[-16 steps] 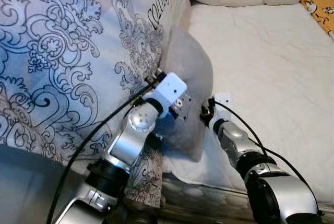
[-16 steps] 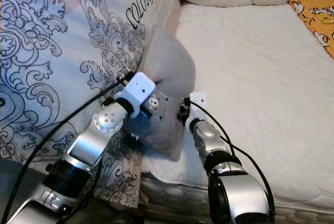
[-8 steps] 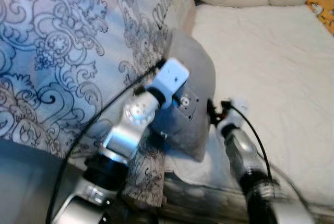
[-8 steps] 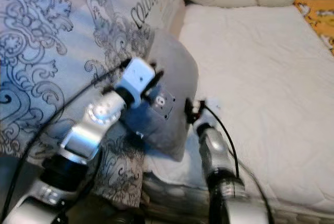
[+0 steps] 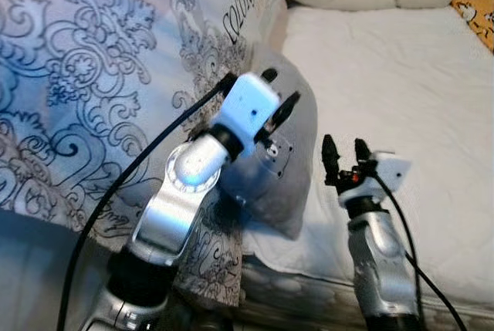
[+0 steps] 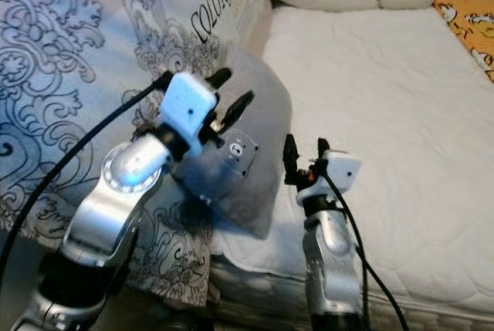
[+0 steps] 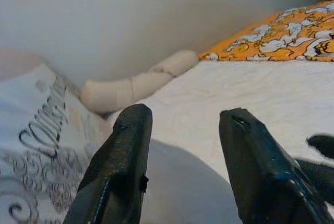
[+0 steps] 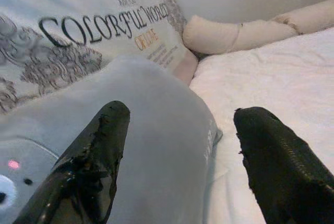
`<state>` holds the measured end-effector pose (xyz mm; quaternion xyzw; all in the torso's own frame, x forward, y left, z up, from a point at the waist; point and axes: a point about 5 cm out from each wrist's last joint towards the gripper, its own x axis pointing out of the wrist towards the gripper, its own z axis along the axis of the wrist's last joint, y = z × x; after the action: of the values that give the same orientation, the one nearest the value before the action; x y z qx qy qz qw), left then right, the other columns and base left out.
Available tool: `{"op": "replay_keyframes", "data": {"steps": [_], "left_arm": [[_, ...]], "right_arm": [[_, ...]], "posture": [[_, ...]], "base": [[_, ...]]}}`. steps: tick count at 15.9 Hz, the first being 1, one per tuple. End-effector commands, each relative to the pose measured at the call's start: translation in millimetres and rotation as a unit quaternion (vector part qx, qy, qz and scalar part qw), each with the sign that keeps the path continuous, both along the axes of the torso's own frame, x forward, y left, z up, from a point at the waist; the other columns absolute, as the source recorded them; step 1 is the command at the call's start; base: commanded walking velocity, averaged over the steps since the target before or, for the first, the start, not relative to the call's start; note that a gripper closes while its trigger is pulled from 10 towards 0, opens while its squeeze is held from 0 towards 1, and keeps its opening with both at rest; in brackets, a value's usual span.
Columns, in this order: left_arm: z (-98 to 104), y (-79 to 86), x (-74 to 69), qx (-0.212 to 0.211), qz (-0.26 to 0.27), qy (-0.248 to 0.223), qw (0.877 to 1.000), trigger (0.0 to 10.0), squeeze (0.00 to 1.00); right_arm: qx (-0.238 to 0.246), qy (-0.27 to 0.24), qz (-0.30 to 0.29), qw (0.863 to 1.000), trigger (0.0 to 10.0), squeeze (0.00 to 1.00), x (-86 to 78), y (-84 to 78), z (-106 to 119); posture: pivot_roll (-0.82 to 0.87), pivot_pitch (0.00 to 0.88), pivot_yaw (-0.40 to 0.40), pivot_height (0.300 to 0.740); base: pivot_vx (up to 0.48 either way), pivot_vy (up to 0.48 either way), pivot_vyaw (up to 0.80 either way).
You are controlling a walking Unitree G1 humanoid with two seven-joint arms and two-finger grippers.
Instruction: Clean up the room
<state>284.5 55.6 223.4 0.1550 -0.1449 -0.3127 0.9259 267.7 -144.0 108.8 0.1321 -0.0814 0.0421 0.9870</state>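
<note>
Left end effector (image 5: 276,98) above white bed (image 5: 401,76).

Both arms are silver metal with rounded joints and black collars. Each wrist carries a white block housing. Left tool (image 5: 279,98) and right tool (image 5: 345,153) each bear two long black fingers. Black cables run along both arms.

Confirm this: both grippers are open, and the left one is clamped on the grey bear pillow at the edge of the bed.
Not quite. The left gripper is open, but clamped on nothing: in the right eye view its fingers hang free above the grey bear pillow. The right gripper is open too, and the pillow does lean at the edge of the bed.
</note>
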Motion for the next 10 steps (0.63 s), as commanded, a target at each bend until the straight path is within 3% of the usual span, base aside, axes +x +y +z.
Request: {"op": "replay_keyframes", "data": {"steps": [1,7,10], "left_arm": [[2,4.9,-2.9,-0.007,0.015,0.001,1.0,10.0,0.96],[-20,28.5,-23.5,-0.024,0.07,0.059,0.995,10.0,0.95],[-36,52.5,-32.5,-0.027,0.124,0.094,0.987,10.0,0.9]], "right_arm": [[-0.004,-0.005,0.014,1.0,10.0,0.0,-3.3,6.7,7],[-0.04,0.022,0.027,0.999,10.0,0.0,-19.9,6.7,13],[-0.048,0.033,0.037,0.998,10.0,0.0,-25.9,5.2,15]], "posture": [[0.07,0.0,0.057,0.74],[0.07,0.0,0.031,0.74],[0.06,0.0,0.012,0.74]], "base": [[0.0,-0.315,0.0],[0.0,-0.441,0.0],[0.0,-0.454,0.0]]}}
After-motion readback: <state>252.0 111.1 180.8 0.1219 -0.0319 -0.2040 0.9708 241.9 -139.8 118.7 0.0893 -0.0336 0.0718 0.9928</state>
